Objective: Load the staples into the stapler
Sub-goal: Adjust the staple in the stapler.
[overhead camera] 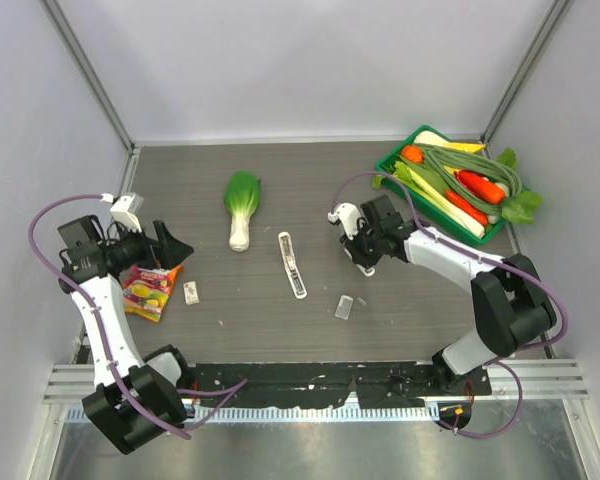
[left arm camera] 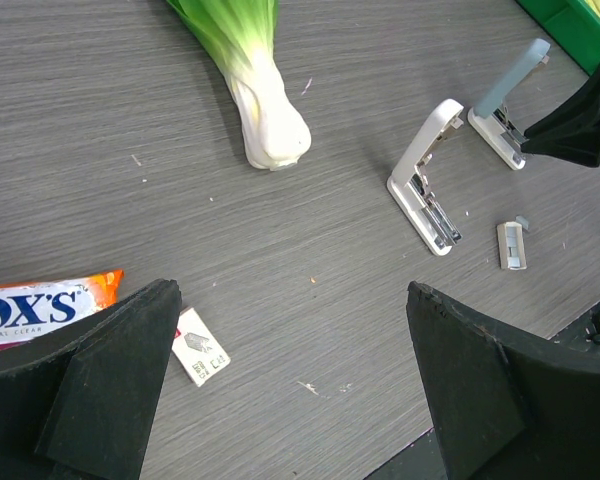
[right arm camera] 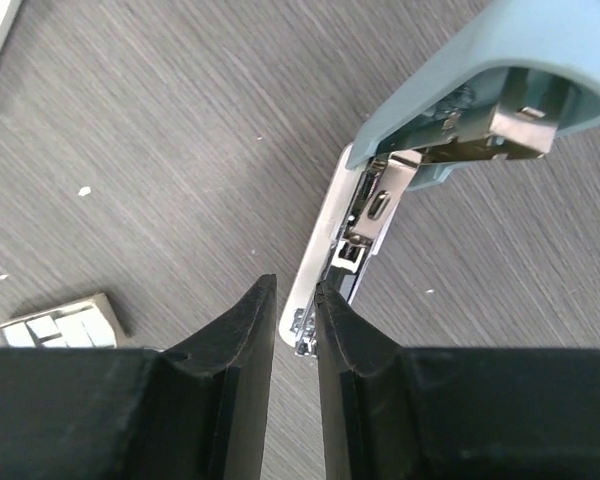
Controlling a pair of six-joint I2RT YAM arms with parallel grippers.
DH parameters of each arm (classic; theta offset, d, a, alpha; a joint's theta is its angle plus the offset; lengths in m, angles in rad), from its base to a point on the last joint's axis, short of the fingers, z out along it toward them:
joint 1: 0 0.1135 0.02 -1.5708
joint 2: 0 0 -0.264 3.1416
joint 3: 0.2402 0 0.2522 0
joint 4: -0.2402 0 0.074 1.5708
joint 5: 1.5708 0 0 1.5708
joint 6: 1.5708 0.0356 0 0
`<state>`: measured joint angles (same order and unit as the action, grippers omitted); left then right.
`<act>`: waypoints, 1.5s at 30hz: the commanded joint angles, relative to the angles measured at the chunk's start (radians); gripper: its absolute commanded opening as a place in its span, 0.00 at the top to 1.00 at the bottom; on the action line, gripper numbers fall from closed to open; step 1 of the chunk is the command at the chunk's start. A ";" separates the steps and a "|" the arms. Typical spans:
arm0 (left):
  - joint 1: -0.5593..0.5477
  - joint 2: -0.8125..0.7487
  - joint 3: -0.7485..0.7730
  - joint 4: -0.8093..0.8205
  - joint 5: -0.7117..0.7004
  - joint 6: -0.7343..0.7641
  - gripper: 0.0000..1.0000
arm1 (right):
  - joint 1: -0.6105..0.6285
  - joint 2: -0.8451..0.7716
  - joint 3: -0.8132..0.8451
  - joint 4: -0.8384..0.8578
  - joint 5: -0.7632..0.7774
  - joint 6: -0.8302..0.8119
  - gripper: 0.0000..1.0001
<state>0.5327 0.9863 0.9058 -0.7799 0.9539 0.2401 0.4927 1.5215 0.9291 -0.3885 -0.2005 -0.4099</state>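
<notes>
On the dark table [overhead camera: 310,180] the left gripper [overhead camera: 172,245] stands at the left edge, jaws wide with nothing between them. The right gripper [right arm camera: 296,300] is right of centre, its jaws narrowed to a slit. At that slit sits the white base end of a pale blue-grey stapler [right arm camera: 480,90]; I cannot tell whether it is pinched or loose. The white stapler [overhead camera: 292,264] lies at the table's centre between the two grippers, hinged open, its long axis running near to far with a slight lean. It is just left of the right gripper, which is the closer of the two. The staple box [overhead camera: 191,292] lies flat just on the near side of the left gripper, beside the candy bag [overhead camera: 150,292] and well left of the stapler. I judge the box is the left arm's to fetch and carry rightward.
</notes>
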 commanded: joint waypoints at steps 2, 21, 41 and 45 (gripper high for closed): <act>0.010 -0.012 -0.002 0.010 0.029 0.008 0.00 | -0.008 0.029 0.045 0.062 0.062 0.013 0.72; 0.013 -0.005 -0.001 0.010 0.029 0.007 0.00 | -0.037 0.042 0.047 0.060 0.043 0.010 0.73; 0.012 -0.001 -0.001 0.011 0.031 0.008 0.00 | -0.040 0.063 0.051 0.043 0.036 0.008 0.77; 0.012 -0.003 -0.001 0.010 0.031 0.007 0.00 | -0.040 0.069 0.054 0.040 0.036 0.008 0.77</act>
<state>0.5354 0.9863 0.9058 -0.7799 0.9543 0.2405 0.4561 1.5787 0.9443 -0.3496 -0.1547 -0.4080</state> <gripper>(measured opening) 0.995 0.232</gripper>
